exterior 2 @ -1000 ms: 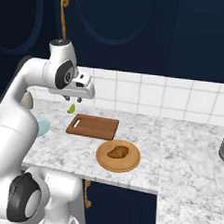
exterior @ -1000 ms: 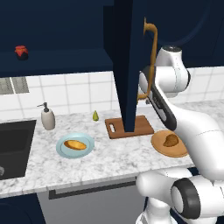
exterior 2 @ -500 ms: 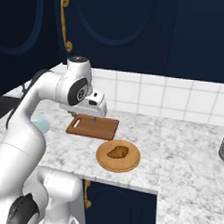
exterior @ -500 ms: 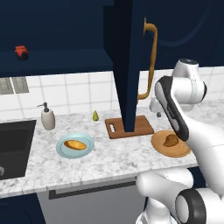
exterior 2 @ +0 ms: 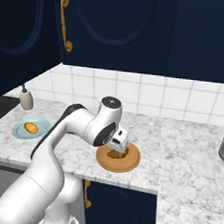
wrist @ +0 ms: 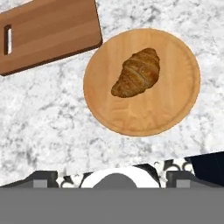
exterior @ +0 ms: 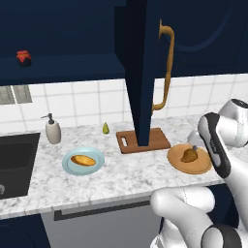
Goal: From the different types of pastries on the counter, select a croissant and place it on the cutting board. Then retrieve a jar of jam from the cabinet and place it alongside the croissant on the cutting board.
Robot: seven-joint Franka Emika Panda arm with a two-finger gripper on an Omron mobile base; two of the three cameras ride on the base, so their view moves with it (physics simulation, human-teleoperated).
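Golden-brown, the croissant (wrist: 137, 73) lies on the round wooden plate (wrist: 175, 109), beside the cutting board (wrist: 48, 33). The gripper (exterior 2: 117, 146) has swung down over it — reaching begins; it is wide open.

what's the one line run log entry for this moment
phase: approach croissant | hand: above round plate | cutting board: bare | jam jar: on cabinet shelf

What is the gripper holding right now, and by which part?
Nothing. The croissant lies free on the round wooden plate, apart from the gripper above it; the fingers are open.
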